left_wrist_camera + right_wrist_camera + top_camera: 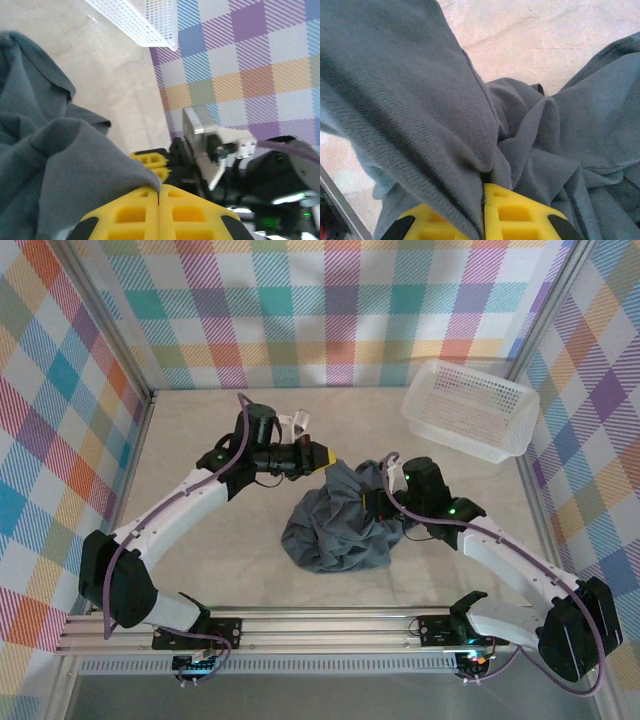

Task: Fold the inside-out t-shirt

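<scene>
The inside-out t-shirt (335, 525) is a dark slate-grey crumpled heap in the middle of the table. My left gripper (328, 456) reaches in from the upper left and is shut on a fold at the heap's top edge; its yellow fingertips (159, 189) pinch the cloth (45, 150). My right gripper (372, 504) comes in from the right, also shut on the cloth. A thick fold of the t-shirt (420, 100) drapes over its left finger and runs into the seam between its fingers (484, 187). The right gripper's yellow fingers (151, 159) show close beyond the left one's.
A white mesh basket (470, 408) stands at the back right, its corner (135, 17) seen from the left wrist. Checked cloth walls (330, 300) close in the table on three sides. Bare table (200, 550) lies left of and in front of the heap.
</scene>
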Robot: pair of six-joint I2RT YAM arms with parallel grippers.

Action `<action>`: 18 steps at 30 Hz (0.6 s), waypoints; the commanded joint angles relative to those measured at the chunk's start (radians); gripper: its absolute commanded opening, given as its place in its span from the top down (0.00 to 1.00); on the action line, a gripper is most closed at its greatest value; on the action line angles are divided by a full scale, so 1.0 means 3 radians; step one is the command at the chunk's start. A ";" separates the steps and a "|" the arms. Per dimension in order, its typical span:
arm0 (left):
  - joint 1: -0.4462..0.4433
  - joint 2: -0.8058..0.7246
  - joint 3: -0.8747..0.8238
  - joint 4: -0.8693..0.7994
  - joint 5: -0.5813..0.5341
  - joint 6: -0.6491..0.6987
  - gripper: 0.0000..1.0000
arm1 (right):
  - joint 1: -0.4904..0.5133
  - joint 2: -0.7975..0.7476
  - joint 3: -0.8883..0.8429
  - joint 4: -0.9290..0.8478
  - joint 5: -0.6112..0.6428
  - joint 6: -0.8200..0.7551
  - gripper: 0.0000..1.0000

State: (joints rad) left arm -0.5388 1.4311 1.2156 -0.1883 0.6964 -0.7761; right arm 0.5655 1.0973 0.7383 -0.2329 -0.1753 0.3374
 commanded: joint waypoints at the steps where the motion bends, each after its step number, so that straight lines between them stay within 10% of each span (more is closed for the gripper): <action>1: 0.0078 -0.0121 0.0119 0.0246 0.0258 -0.0457 1.00 | -0.0024 -0.0046 -0.0093 -0.0409 0.0331 -0.0112 0.84; 7: 0.0063 -0.0102 0.0080 0.0106 0.0215 -0.0378 1.00 | 0.0266 -0.0355 0.0149 -0.0370 0.0373 -0.0447 0.44; 11: 0.0043 -0.0072 0.0059 0.0077 0.0200 -0.0384 1.00 | 0.0599 -0.0563 0.0211 0.0041 0.1088 -0.0767 0.43; 18: -0.0001 -0.0011 0.0180 0.0086 0.0197 -0.0425 1.00 | 0.0727 -0.0153 0.0454 0.0433 0.1088 -0.1359 0.40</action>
State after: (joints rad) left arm -0.5278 1.4292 1.2224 -0.1780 0.7403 -0.8753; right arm 0.7658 0.9325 0.7914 -0.1989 0.1238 0.0887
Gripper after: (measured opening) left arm 0.056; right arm 0.599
